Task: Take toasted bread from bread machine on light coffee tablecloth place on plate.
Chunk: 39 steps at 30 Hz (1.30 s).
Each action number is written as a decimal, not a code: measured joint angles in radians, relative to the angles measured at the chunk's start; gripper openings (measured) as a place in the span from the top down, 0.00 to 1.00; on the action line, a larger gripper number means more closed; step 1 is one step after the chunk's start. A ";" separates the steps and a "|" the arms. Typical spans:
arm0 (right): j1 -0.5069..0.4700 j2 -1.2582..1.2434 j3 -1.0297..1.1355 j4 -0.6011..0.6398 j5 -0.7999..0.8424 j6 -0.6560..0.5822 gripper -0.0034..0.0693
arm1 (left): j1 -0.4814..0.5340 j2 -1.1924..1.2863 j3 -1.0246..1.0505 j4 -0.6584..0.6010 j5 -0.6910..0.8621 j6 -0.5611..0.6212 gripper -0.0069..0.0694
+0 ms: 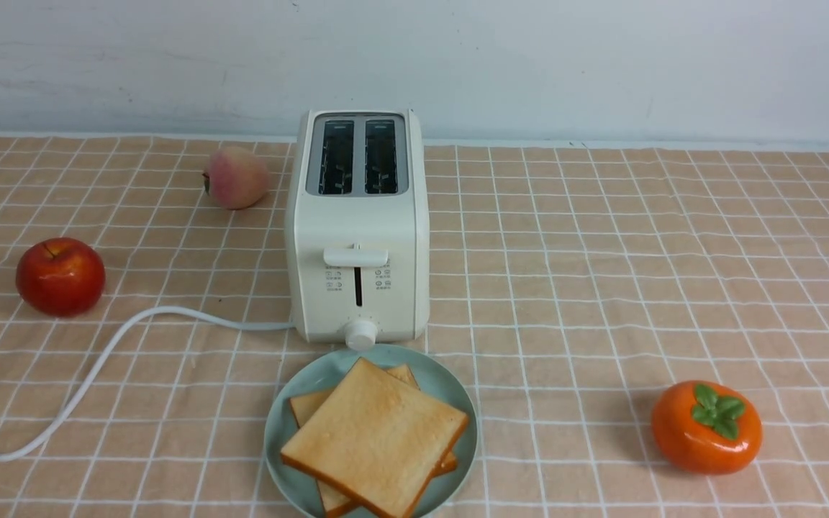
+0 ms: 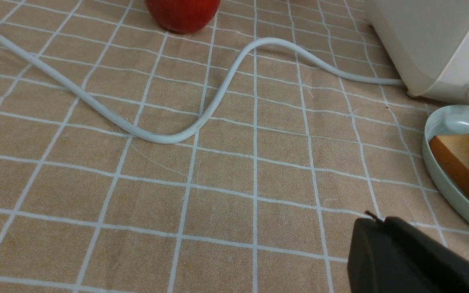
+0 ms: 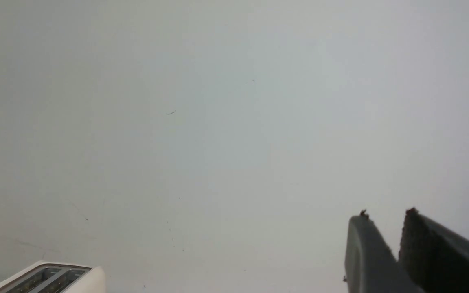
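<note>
The cream-white bread machine [image 1: 357, 223] stands mid-table on the light coffee tablecloth [image 1: 565, 288], and both its slots are empty. Right in front of it, two slices of toasted bread, the top one [image 1: 375, 435] and the lower one [image 1: 306, 406], lie stacked on the mint-teal plate [image 1: 450, 388]. Neither gripper shows in the front view. In the left wrist view my left gripper [image 2: 377, 219] is shut and empty, low over the cloth beside the plate [image 2: 442, 171] and the toast [image 2: 456, 152]. In the right wrist view my right gripper [image 3: 385, 213] is raised and faces the wall, its jaws slightly apart and empty, with the toaster top [image 3: 51, 276] below it.
A red apple [image 1: 60, 277] sits at the left, a peach [image 1: 236, 177] behind the toaster's left side, and an orange persimmon [image 1: 706, 428] at the front right. The white cord [image 1: 98, 360] snakes from the toaster to the front left edge. A pale wall bounds the far side.
</note>
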 joint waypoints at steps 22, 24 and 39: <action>0.000 0.000 0.000 0.103 -0.013 -0.004 0.72 | 0.000 0.000 0.000 0.000 0.002 0.000 0.87; 0.000 0.000 0.007 0.228 -0.018 -0.044 0.72 | 0.000 0.000 0.000 0.000 0.003 0.000 0.87; -0.006 0.000 0.237 0.638 -0.039 -0.443 0.69 | 0.000 0.000 0.000 0.000 0.003 0.000 0.86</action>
